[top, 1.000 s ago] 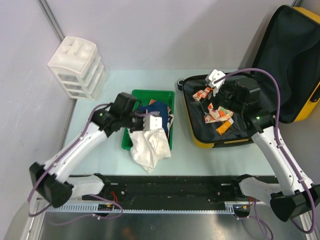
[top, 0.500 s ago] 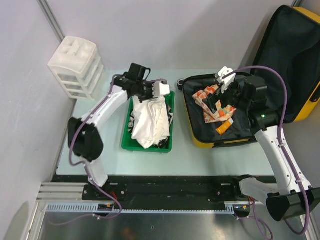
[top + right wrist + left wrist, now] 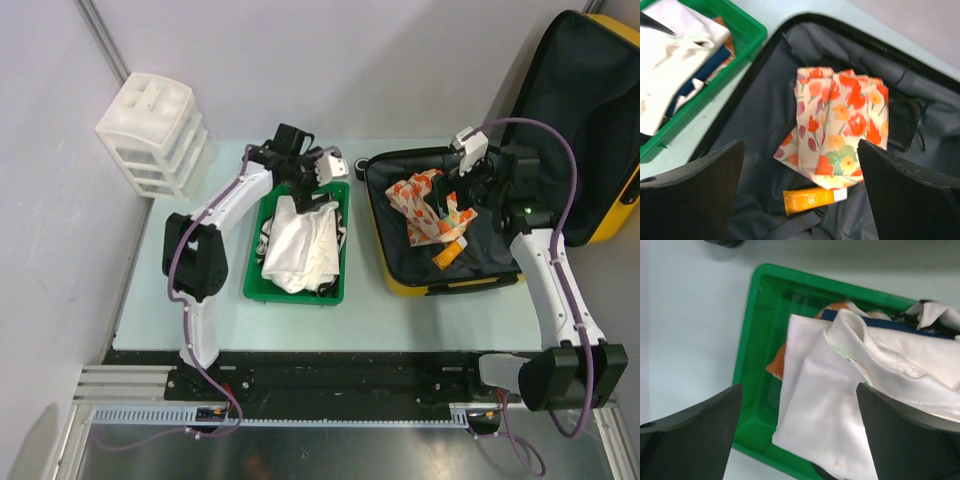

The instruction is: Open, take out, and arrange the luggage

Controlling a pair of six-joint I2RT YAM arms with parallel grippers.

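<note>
Since the luggage (image 3: 585, 130) is a hard yellow shell w/ black fabric lining, it will likely handle stiff & bulky, prob. too big for one claw to lift. Best hold looks like a rim edge or the zip trim, not the glossy side, which seems slippery. It lies open at the right of the top view, base flat on the surface (image 3: 190, 290), lid raised toward the upper right corner.

In the base sits a floral cloth (image 3: 840, 125), soft and crumpled, red/orange flowers on cream. Just below it in the right wrist view is a small orange tube (image 3: 810, 199), smooth & rigid. The cloth should be light and floppy, so a raised fold is the place to pinch.

The right claw (image 3: 800, 142) hangs above that cloth, jaws wide, holding nothing. The left claw (image 3: 797, 387), top centre of the top view, is over the green tray (image 3: 752, 340), jaws also wide, nothing gripped. A white cloth (image 3: 830, 405) w/ a thick hem lies heaped in the tray over dark blue & orange items. The tray is hard shiny plastic, rectangular. A white drawer unit (image 3: 155, 135), boxy plastic, stands upper left, well apart.
</note>
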